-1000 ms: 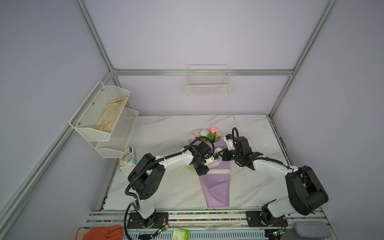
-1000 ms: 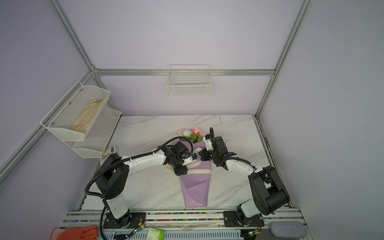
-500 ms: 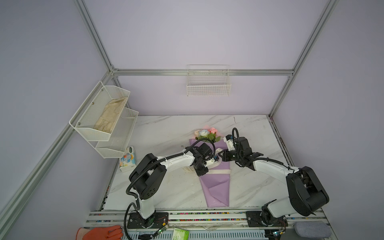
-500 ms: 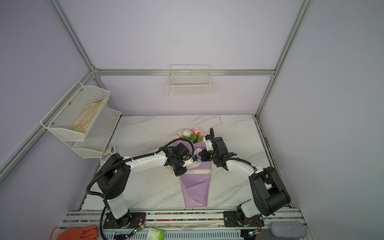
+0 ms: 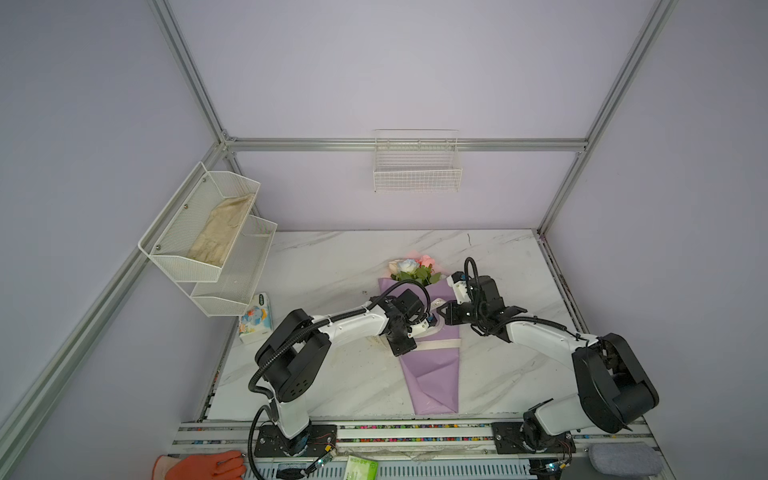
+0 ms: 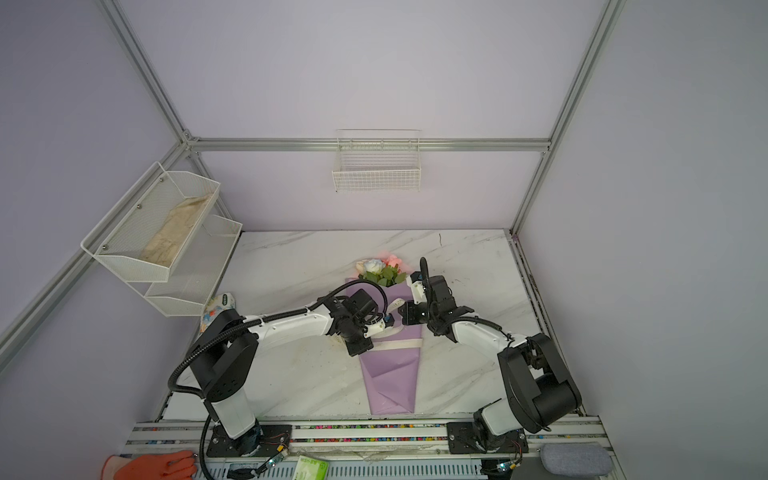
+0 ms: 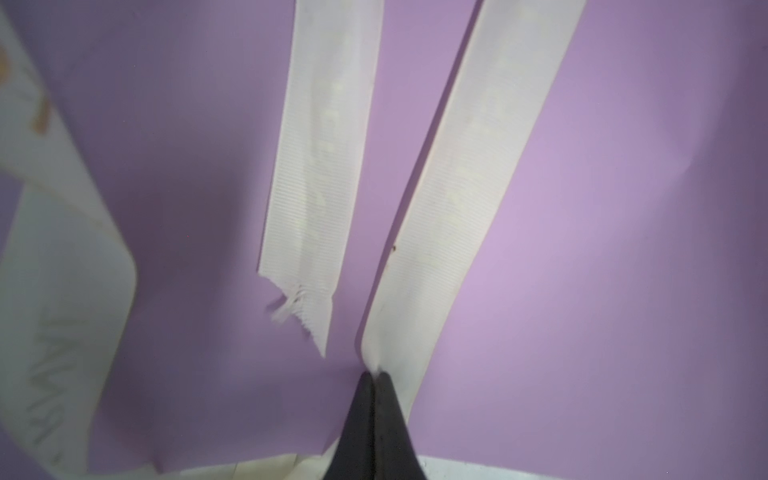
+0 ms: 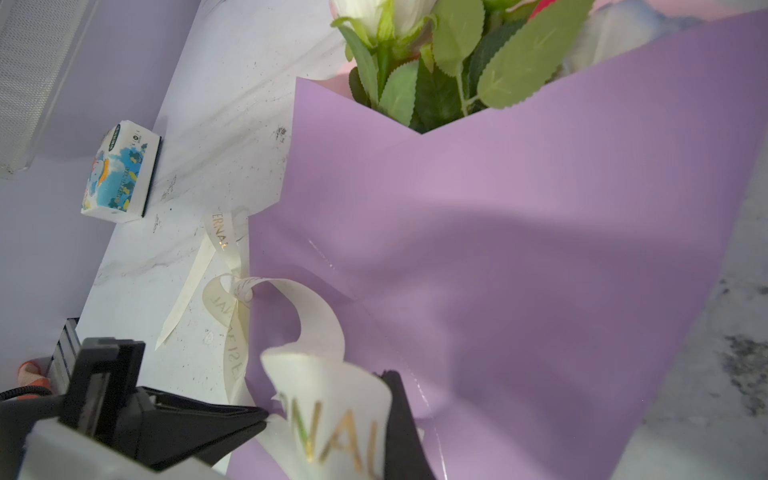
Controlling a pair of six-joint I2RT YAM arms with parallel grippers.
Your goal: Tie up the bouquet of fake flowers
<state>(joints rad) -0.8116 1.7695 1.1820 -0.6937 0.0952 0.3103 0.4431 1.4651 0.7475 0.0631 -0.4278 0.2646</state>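
Gold capital letters run along a cream ribbon point(image 8: 328, 432): the nearest stretch reads "NAL", a farther stretch reads "ERNAL". Between them a loop shows its letters from the back, reversed and hard to make out. A small tissue pack point(image 8: 120, 174) carries a dark oval label, too small to read.

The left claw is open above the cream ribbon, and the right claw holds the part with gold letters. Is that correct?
No: the left wrist view shows the left claw shut on a strand of the ribbon. The right claw does hold the part with gold letters.
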